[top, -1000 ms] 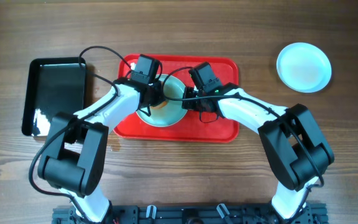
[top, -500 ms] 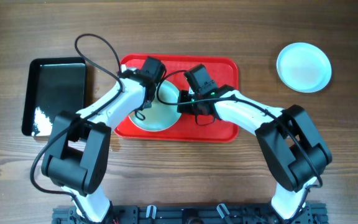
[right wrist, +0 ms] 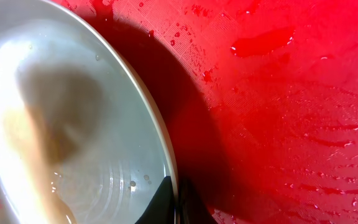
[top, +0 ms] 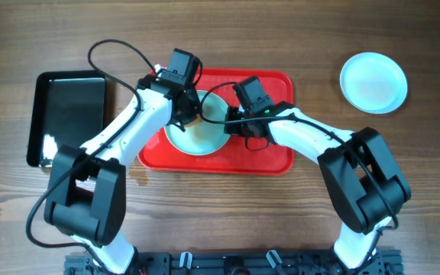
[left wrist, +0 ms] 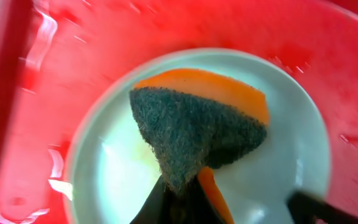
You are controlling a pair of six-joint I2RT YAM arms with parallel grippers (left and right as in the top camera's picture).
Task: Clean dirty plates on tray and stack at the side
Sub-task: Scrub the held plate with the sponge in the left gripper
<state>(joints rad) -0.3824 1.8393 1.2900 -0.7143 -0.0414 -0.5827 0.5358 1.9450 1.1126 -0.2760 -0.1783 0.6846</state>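
A pale mint plate (top: 201, 131) lies on the red tray (top: 273, 156), tilted up at its right side. My right gripper (top: 230, 124) is shut on the plate's right rim (right wrist: 164, 149). My left gripper (top: 190, 114) is shut on an orange sponge with a dark green scouring face (left wrist: 194, 127), and holds it over the inside of the plate (left wrist: 117, 174). The plate's inside is wet, with droplets (right wrist: 132, 183). A second pale plate (top: 373, 82) lies on the table at the far right.
A glossy black tray (top: 66, 114) lies left of the red tray. The red tray's floor is wet (right wrist: 278, 112). The left arm's black cable (top: 117, 53) loops above the red tray's far left corner.
My left gripper has moved the sponge across the plate, down-left and then back up toward the plate's far rim. My right gripper has kept its hold on the rim, shifting slightly.
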